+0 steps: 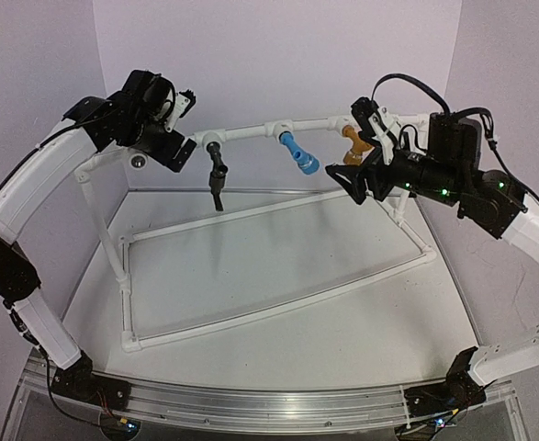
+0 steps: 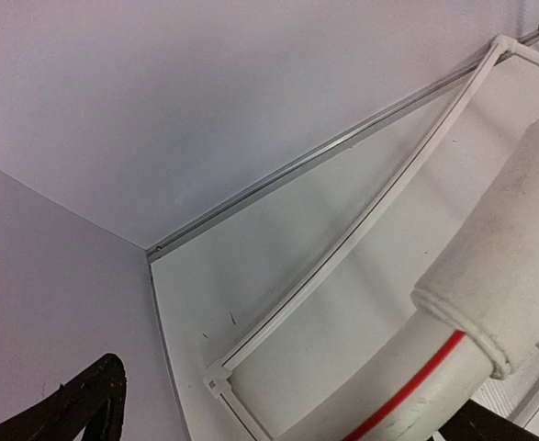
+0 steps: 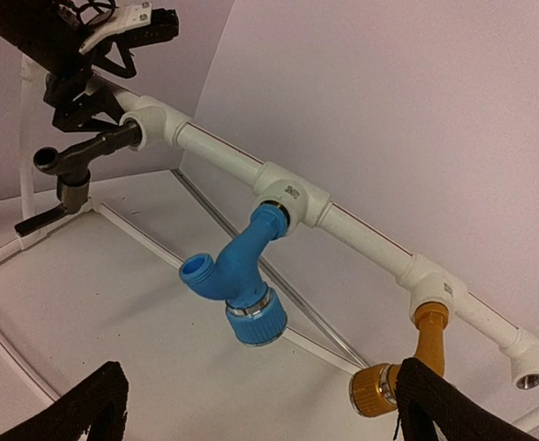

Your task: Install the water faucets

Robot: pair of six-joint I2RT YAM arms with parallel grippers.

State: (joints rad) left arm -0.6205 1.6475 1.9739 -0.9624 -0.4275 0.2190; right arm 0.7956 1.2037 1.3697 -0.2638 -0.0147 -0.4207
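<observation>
Pale lilac walls point(image 1: 278, 55), white tabletop point(image 1: 278, 358)

Faucets point(image 1: 298, 153) in row along pipe frame point(image 1: 247, 131), frame on table point(image 1: 251, 354)

**Three faucets, all seated on the rail**

Row of three along the white top rail point(image 3: 221, 151), each stem plugged into its own tee socket, well apart from one another.

- Black faucet point(image 3: 78, 158): leftmost of the three. Body juts out from the fitting, round open mouth at its outer end, lower part hanging down to a small lever that sticks out sideways.
- Blue faucet point(image 3: 241, 271): middle socket. Curved body slants down and forward, open spout mouth off to one side, ribbed blue knob with a silver ring at the bottom.
- Mustard-yellow faucet point(image 3: 427, 338): right-hand socket. Stem hangs nearly straight down, ribbed knob with a silver ring low on it; spout not made out
</observation>
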